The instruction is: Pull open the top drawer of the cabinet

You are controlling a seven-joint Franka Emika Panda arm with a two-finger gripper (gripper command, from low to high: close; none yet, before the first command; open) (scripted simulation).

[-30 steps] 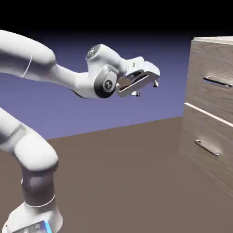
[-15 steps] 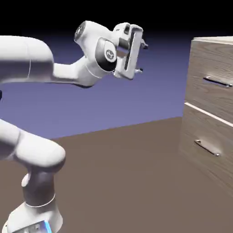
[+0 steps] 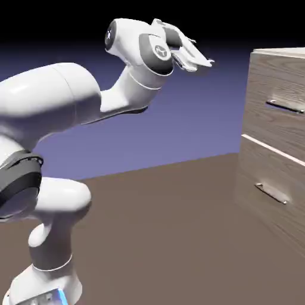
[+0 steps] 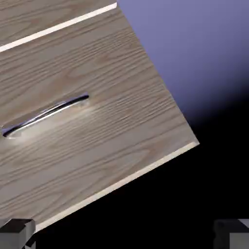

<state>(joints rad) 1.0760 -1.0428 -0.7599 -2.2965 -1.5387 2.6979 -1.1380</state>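
Observation:
The cabinet stands at the exterior view's right, grey-brown wood grain under a pale top slab. Its top drawer carries a slim silver bar handle and sits flush with the cabinet front. My gripper hangs high in the air to the left of the cabinet, well apart from it, open and empty. In the hand view the top drawer fills the left half, rolled at an angle, with its handle left of the middle. The two grey fingertips show far apart at the bottom corners.
A lower drawer with its own handle lies below a pale seam. The brown table stretches from the robot's base to the cabinet. In the hand view the seam runs across the upper left.
The arm has swung upward and the hand has rolled over, going from a lower, downward-tilted pose to a higher one facing the cabinet. The jaws stayed wide apart. The drawer has not moved.

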